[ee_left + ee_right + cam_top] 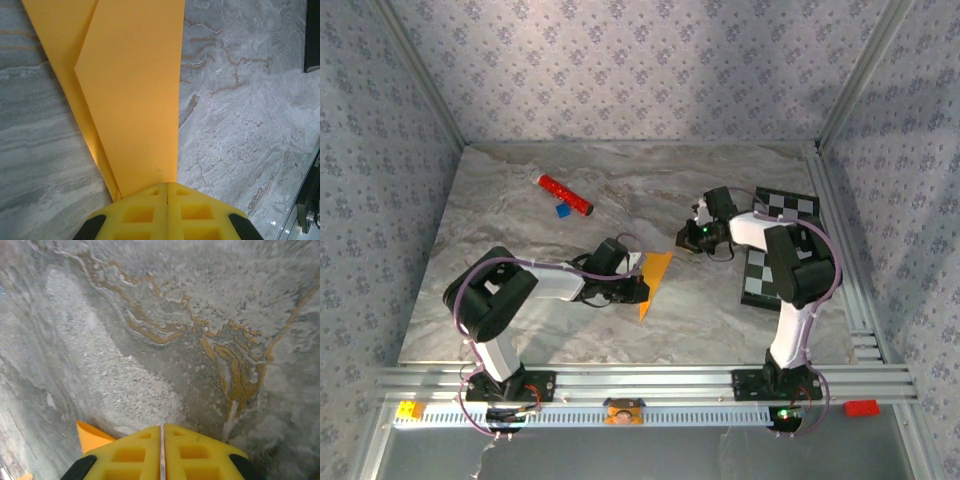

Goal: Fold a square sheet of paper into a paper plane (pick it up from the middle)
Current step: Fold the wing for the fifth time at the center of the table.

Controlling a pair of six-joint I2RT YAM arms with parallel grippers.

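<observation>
At left claw [167, 186]: clenched on folded paper [135, 90], layers plain from the wrist.
Right claw [161, 432]: barely open, empty, above marbled tabletop [175, 315].
Overhead: red cylinder [565, 195] at back, checkered board [785, 205] right.

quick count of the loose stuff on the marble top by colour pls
orange-yellow: 1, folded paper
red: 1, cylinder
blue: 1, small block
black-and-white: 1, checkered board
total: 4
</observation>
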